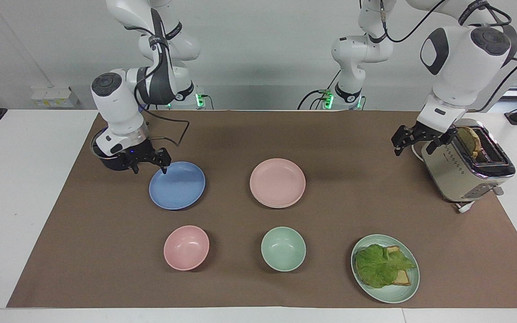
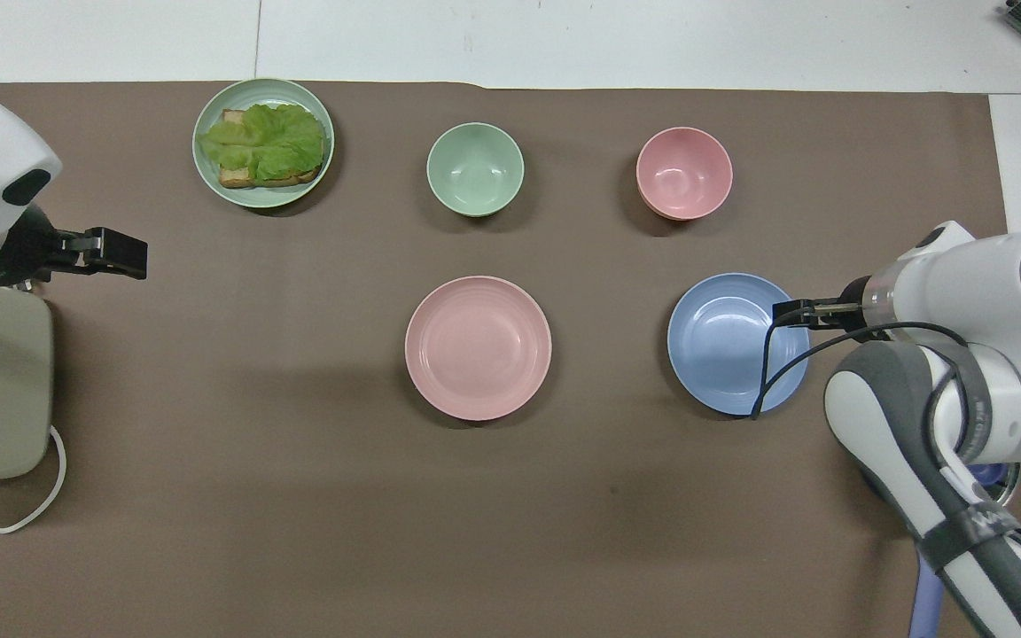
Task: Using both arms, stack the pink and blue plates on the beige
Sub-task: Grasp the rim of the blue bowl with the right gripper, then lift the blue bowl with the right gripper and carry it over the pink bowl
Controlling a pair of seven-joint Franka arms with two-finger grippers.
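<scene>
Two plates lie flat, well apart: the blue plate just under the right gripper, whose wide-spread, empty fingers hang at its rim beside the pot; the pink plate has bare brown mat all around; the left gripper, open and empty, is still moving, high up by the toaster
</scene>
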